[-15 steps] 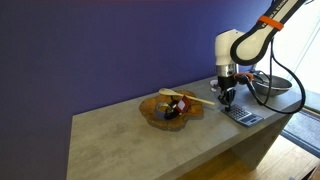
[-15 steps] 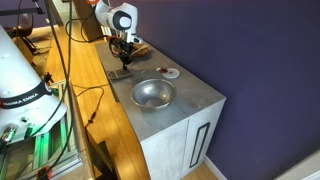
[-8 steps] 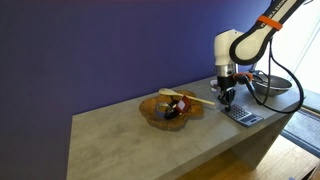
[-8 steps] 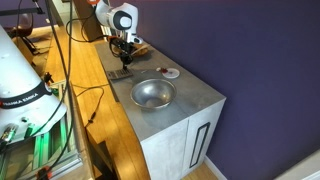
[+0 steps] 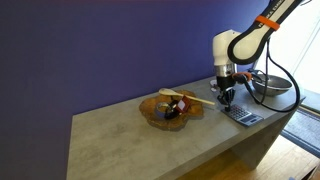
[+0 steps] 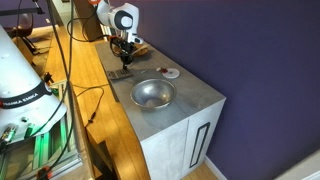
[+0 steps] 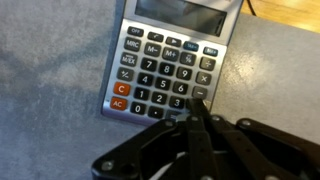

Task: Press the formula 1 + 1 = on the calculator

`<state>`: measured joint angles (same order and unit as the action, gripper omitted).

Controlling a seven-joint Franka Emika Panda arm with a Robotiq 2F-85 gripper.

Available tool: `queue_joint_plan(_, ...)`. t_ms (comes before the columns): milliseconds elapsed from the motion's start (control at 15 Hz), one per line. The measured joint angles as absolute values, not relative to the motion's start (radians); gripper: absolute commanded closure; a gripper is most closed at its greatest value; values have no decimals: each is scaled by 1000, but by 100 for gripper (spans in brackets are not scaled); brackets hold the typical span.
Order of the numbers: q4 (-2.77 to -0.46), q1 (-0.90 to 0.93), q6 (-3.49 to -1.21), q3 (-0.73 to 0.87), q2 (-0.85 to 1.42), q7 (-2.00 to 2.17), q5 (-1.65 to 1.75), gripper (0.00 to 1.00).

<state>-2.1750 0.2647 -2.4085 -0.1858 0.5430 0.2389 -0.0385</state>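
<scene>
Gripper [image 7: 197, 106] clenched, tips together over lower keys of the calculator [image 7: 160, 65]; barely moved since earlier.

Even indoor light, soft shadows; exterior views small, grainy; wrist view soft, jaws blurred dark in foreground.

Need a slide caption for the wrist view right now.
Wrist view: closed end effector pointing at the lower key rows of the calculator lying on the grey counter.
</scene>
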Motion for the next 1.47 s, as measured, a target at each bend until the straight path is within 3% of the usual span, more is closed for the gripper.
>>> queue_joint_plan(1467, -2293, 265, -2423, -151, 434, 245, -36, 100)
